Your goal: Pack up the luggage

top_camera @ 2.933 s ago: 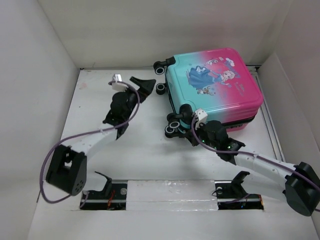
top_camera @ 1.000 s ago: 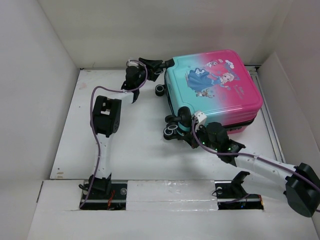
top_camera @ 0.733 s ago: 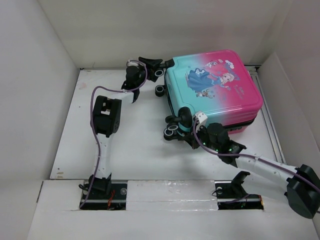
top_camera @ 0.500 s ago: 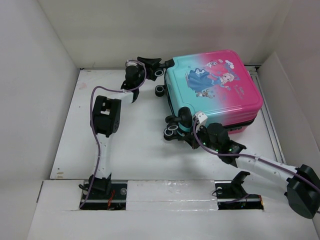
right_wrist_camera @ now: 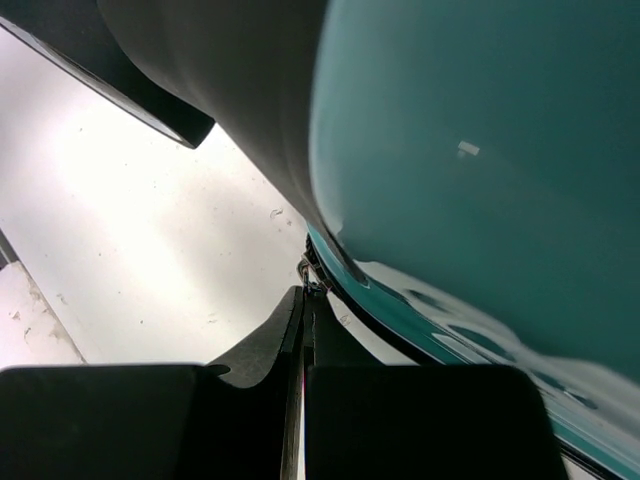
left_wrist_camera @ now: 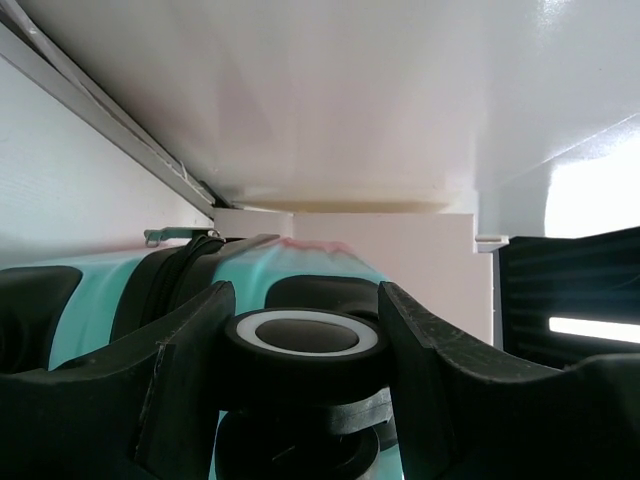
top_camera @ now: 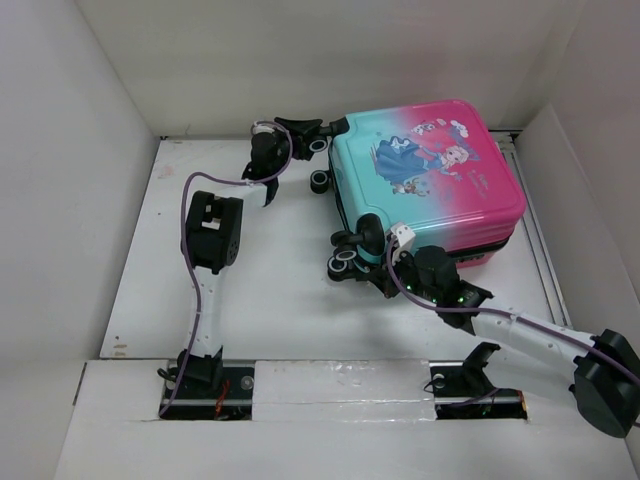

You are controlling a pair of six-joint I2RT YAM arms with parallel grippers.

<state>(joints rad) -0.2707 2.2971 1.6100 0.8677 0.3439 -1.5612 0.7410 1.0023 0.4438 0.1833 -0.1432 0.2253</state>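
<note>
Luggage position: the luggage (top_camera: 430,165) is laid flat and closed at the far right of the bench (top_camera: 270,290), print side up, with its wheels turned to the left.
Left fingers: the left fingers (left_wrist_camera: 185,380) are set on either side of the far wheel (left_wrist_camera: 303,345) and are seen closed against its rim.
Right fingers: the right fingers (right_wrist_camera: 200,420) are pressed together with no gap, their tips laid at the zip seam (right_wrist_camera: 345,278) on the near left edge, beside the near wheels (top_camera: 345,258). Whether a zip pull is pinched cannot be told.
Weight: the case is judged light for its bulk, being a small hollow shell, but too broad to be spanned across its body.
Stiffness: the shell is expected to be rigid, with a little flex in the lid. Nothing about it looks fragile.
Surface: the glossy curved shell is likely to be slippery, so a pinch on the bare face would probably slide off.
Wheel as hold: a firm hold is offered by the wheel, though the wheel may roll or swivel, so the case could pivot when pulled.
Better holds: the zip pull, the black trim and the wheel housings are judged the best places to be taken. The lid edge could be used once the zip is run round.
Risk: the case may skate on the smooth bench unless it is braced by one arm.
</note>
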